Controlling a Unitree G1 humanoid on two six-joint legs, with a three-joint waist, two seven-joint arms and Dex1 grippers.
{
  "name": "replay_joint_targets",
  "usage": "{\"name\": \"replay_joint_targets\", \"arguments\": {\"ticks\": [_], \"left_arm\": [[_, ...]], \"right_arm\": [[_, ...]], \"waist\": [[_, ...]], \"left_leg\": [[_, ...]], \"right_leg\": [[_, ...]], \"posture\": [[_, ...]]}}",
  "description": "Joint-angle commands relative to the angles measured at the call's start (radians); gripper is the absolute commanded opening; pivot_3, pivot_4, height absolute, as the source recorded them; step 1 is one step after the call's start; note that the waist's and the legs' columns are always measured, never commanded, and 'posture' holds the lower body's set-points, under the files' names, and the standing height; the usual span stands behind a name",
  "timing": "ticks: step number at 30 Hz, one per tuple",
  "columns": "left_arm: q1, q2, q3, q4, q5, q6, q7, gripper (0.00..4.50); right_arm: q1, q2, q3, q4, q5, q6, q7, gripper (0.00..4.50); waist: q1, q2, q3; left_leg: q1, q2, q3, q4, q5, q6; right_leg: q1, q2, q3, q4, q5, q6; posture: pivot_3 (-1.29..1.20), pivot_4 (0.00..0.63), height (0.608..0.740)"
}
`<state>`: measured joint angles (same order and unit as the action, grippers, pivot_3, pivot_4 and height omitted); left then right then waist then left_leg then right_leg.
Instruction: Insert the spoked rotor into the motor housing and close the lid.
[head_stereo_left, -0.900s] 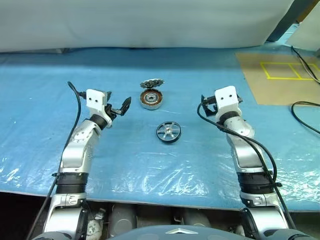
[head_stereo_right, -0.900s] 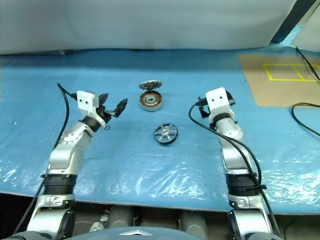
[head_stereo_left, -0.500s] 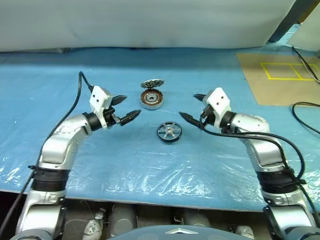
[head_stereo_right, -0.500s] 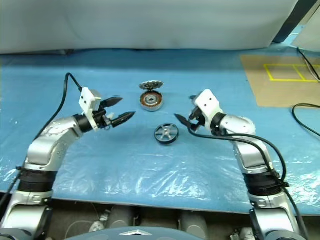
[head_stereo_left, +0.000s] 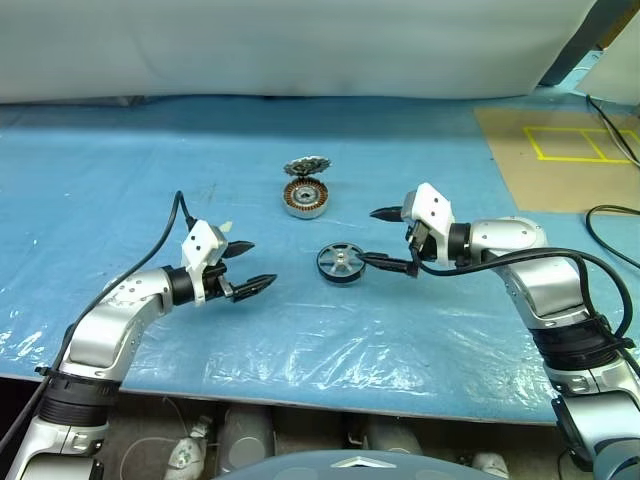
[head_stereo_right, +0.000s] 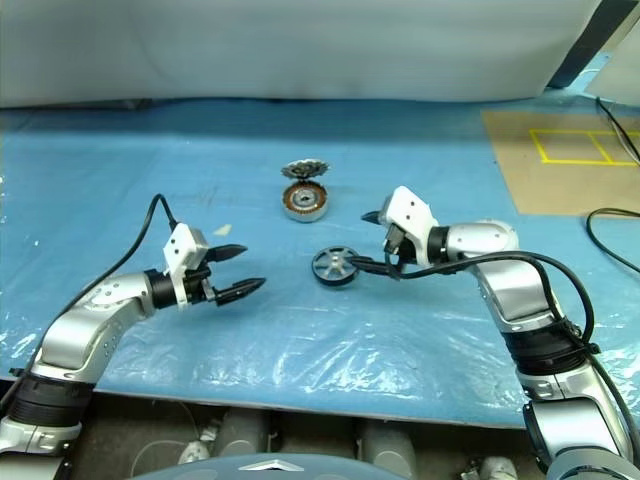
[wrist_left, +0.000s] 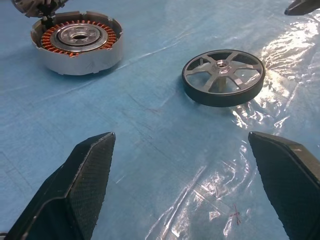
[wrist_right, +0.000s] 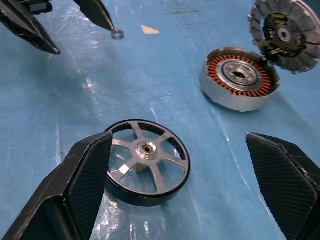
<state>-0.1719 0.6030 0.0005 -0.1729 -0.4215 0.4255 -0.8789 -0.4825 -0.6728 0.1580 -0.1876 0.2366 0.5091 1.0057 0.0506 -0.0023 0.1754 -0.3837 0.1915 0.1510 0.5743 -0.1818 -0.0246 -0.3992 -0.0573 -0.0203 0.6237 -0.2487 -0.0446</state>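
Observation:
The spoked rotor (head_stereo_left: 338, 262) lies flat on the blue sheet, a dark ring with silver spokes and hub. Behind it sits the motor housing (head_stereo_left: 303, 198), a silver cup with copper windings, uncovered. Its ribbed lid (head_stereo_left: 305, 167) stands tilted up from the housing's far rim. My right gripper (head_stereo_left: 372, 236) is open just to the right of the rotor, its lower finger close to the rim, nothing held. My left gripper (head_stereo_left: 255, 265) is open and empty, well to the left of the rotor and pointing towards it.
A small metal ring (wrist_right: 118, 34) and a pale scrap (wrist_right: 150, 30) lie on the sheet left of the housing. A brown board with yellow tape (head_stereo_left: 560, 150) and black cables (head_stereo_left: 610, 215) are at the far right. The table's front edge (head_stereo_left: 300, 395) runs close below.
Both arms have swung inward and down. The right gripper has come in beside the rotor's right side. The left gripper has sunk towards the front. Both stay open.

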Motion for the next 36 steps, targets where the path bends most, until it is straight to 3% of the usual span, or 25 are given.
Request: {"name": "replay_joint_targets", "arguments": {"ticks": [1,9,18,30,36], "left_arm": [[0.004,0.014,0.043,-0.035,0.004,-0.031,0.012,4.5],[-0.05,-0.015,0.069,-0.03,-0.019,0.012,0.07,4.5],[-0.085,0.037,0.099,0.018,-0.008,0.01,0.047,4.5],[-0.139,0.056,0.116,0.119,0.031,-0.014,0.056,4.5],[-0.189,0.091,0.187,0.246,0.051,-0.063,0.085,4.5]], "right_arm": [[-0.036,0.006,0.002,0.001,0.005,-0.03,0.013,4.47],[-0.042,0.041,0.027,0.026,-0.018,-0.058,-0.005,4.47],[-0.046,0.044,0.029,0.03,-0.019,-0.07,0.005,4.47],[-0.29,0.084,0.12,0.275,-0.087,-0.232,0.158,4.47],[-0.214,0.122,0.116,0.255,-0.106,-0.238,0.1,4.47]], "waist": [[0.0,0.0,0.0],[0.001,0.0,0.0],[0.001,0.0,0.0],[-0.003,0.0,0.0],[0.0,0.0,0.0]], "left_leg": [[0.0,0.0,0.0,0.0,0.0,0.0],[0.0,0.0,0.0,0.0,0.0,0.001],[0.0,0.0,0.0,0.0,0.0,0.001],[-0.002,0.0,0.001,0.001,0.001,0.001],[-0.003,0.0,0.001,0.001,0.001,0.001]], "right_leg": [[0.0,0.0,0.0,0.0,0.0,0.0],[0.0,0.0,0.0,0.0,0.0,0.0],[0.0,0.0,0.0,0.0,0.0,0.0],[-0.001,0.0,-0.001,0.001,0.001,-0.001],[-0.002,0.0,-0.002,0.001,0.001,-0.001]], "posture": [[0.0,0.15,0.74],[0.0,0.15,0.74],[0.0,0.15,0.74],[0.0,0.15,0.74],[0.0,0.15,0.74]]}}
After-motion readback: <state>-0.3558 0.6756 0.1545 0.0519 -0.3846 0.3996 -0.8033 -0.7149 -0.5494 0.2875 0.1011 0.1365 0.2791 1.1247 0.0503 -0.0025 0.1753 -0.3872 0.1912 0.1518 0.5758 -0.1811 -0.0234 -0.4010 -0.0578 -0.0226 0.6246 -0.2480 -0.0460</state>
